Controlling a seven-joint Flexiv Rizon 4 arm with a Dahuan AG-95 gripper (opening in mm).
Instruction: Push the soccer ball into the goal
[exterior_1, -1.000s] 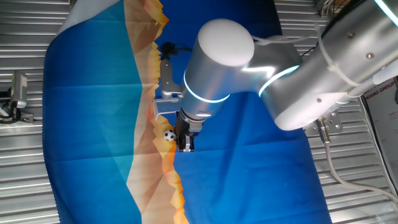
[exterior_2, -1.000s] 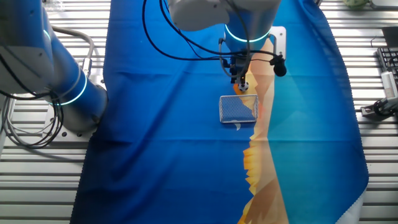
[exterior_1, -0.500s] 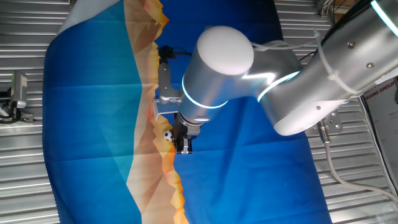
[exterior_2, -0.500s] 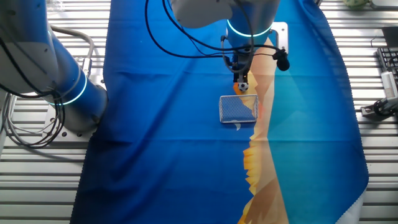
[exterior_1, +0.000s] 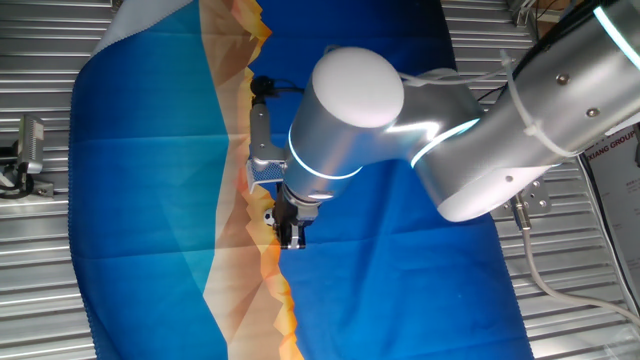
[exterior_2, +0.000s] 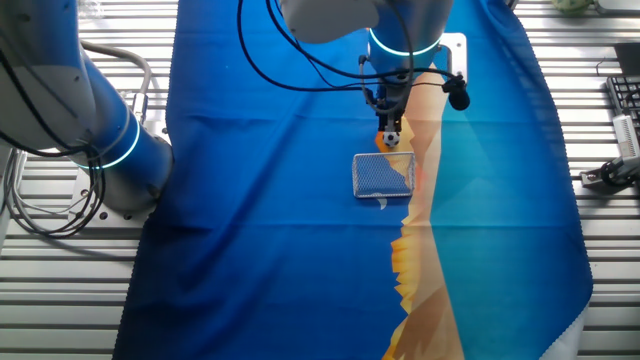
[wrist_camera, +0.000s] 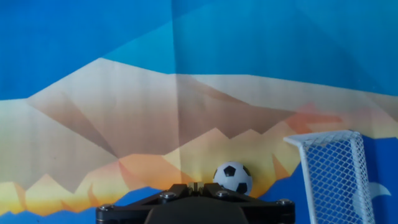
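Note:
The soccer ball (wrist_camera: 232, 178), tiny and white with black patches, rests on the orange part of the cloth just ahead and right of my fingertips. My gripper (wrist_camera: 196, 186) is shut with nothing between its fingers, its tip right beside the ball. The goal (wrist_camera: 333, 176), a white frame with pale netting, stands to the right in the hand view. In the other fixed view the ball (exterior_2: 392, 140) lies between my gripper (exterior_2: 390, 122) and the goal (exterior_2: 384, 175). In one fixed view my gripper (exterior_1: 291, 238) half hides the ball (exterior_1: 269, 215), and the arm covers most of the goal (exterior_1: 261, 171).
A blue, teal and orange printed cloth (exterior_2: 250, 230) covers the ribbed metal table (exterior_2: 60, 300). A black cable and a small black part (exterior_2: 458, 97) hang beside the wrist. My own arm's base (exterior_2: 120, 150) stands at the left. Clamps (exterior_1: 25, 150) sit beyond the cloth's edge.
The wrist has shifted slightly sideways along the cloth's orange band, with the shut gripper staying close against the ball. The ball has barely moved. The goal stays where it was.

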